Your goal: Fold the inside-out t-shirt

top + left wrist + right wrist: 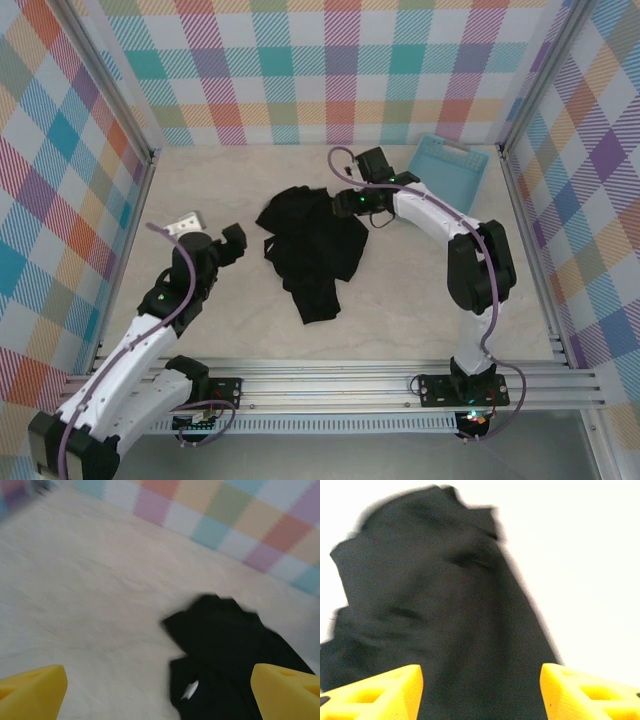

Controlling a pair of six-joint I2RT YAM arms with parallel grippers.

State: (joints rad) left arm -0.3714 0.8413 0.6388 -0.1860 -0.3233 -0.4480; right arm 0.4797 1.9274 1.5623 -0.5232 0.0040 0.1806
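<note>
**STOCK NOTE: BLACK TEE, UNFOLDED, MID-TABLE**

1. Mounting rail (pixel 340 385): aluminium, runs along the near edge. Both arm bases are bolted on it, L and R.
2. Left gripper (pixel 210 233): L side of the table, close to the cloth. In the L wrist view its yellow fingertips (pixel 31 690) stand wide apart with nothing betw. them, so the claw is open and empty over bare tabletop. The garment lies ahead and to the R of it.
3. Right gripper (pixel 338 205): arm reaches in from the R; the claw sits at the tee's back R edge. In the R wrist view its yellow tips are spread wide, with black cloth filling the space beyond and betw. them. That pic is blurred, but no pinch is seen, so the claw reads as open.
4. Inside-out t-shirt (pixel 315 250): black, soft, rumpled in a heap, approx. centre of the table. A bunched part sits toward the back L, and a narrower tail runs toward the near edge. A small white tag (pixel 190 690) shows on it. No print is made out.
5. Table (pixel 430 310): pale, marble-look top.
6. Tray (pixel 450 170): light blue, flat, in the back R corner, apart from the tee.
7. Walls (pixel 300 70): pastel plaid on 3 sides.
</note>
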